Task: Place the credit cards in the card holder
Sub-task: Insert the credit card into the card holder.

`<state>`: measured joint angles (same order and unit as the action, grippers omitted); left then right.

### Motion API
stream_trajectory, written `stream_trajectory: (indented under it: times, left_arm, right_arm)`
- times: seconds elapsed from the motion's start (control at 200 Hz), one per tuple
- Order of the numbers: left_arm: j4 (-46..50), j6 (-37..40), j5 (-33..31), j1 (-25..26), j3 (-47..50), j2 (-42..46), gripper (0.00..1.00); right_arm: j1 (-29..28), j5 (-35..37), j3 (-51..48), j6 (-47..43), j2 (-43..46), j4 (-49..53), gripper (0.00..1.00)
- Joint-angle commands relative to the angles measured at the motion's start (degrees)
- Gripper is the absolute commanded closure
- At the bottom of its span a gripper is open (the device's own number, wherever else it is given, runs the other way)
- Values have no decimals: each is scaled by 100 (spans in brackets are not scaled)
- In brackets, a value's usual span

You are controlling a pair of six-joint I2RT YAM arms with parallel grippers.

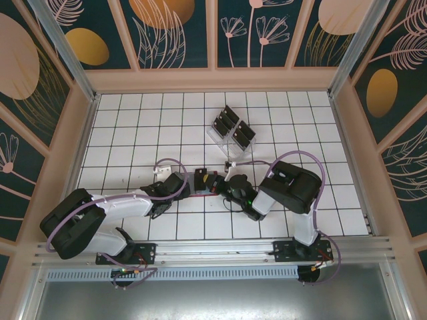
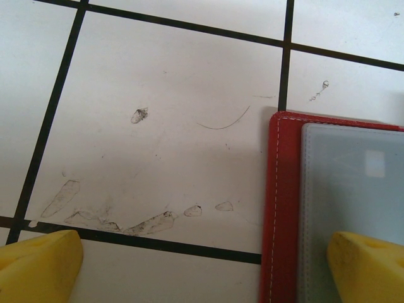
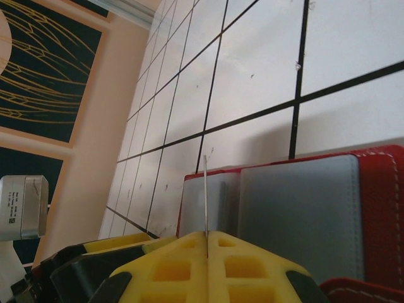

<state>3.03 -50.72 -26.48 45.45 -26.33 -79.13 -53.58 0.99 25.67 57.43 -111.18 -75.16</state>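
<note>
The card holder (image 3: 297, 208) lies open on the white tiles, red with greyish pockets. My right gripper (image 3: 207, 235) is shut on a thin credit card (image 3: 205, 189), seen edge-on and standing upright over the holder's left pocket. In the top view the holder (image 1: 200, 180) sits between my left gripper (image 1: 179, 183) and my right gripper (image 1: 221, 185). My left gripper (image 2: 202, 271) is open at the holder's (image 2: 284, 208) left edge. One of its yellow fingertips (image 2: 366, 268) is over the grey pocket and the other is over bare tile. Several more black credit cards (image 1: 232, 125) stand farther back.
A clear tiered rack (image 1: 228, 139) holds those cards about two tiles behind the grippers. Peach walls enclose the tiled floor on three sides. Smudges mark the tile (image 2: 126, 221) beside the holder. Open tiles lie behind and to the right of the arms.
</note>
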Motion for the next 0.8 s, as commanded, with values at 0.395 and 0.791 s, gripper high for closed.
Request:
stream_trajectory:
  times: [0.395,0.791]
  left_arm:
    - [341,-4,55,16,189,-189,1]
    - [330,-4,60,22,189,-191,1]
  right_arm:
    - [40,-302,-79,523,14,294,100]
    - [107,-466,-20,673,20,656,100]
